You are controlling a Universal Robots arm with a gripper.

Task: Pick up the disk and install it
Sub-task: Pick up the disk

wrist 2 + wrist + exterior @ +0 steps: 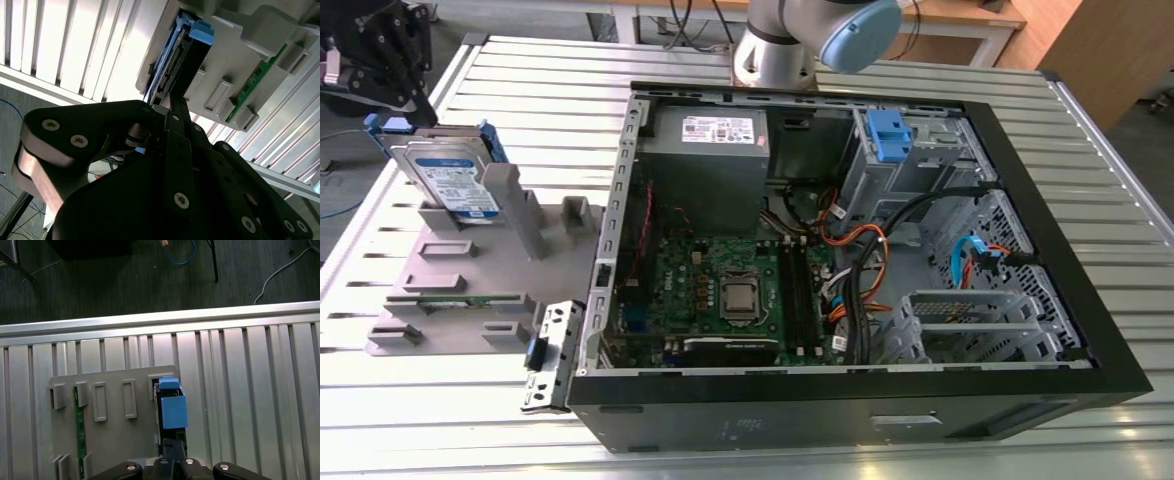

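The disk (451, 178) stands upright on edge in a slot of the grey holder block (480, 265) at the exterior view's left, its white-and-blue label facing out and blue rails along its sides. In the first wrist view the disk (172, 407) is seen end-on with a blue rail on top. The second wrist view has the disk (176, 70) edge-on. My black gripper (376, 85) hangs just above the disk's upper end. In both wrist views the gripper (173, 445) (176, 107) reaches right up to that end, and whether it touches is hidden.
An open computer case (1067, 200) lies on the slatted metal table (547, 70), with a blue clip (887, 135) in its drive bay at the far corner. A green circuit strip (447, 298) sits in the holder block. The table edge (160, 320) drops to a dark floor with cables.
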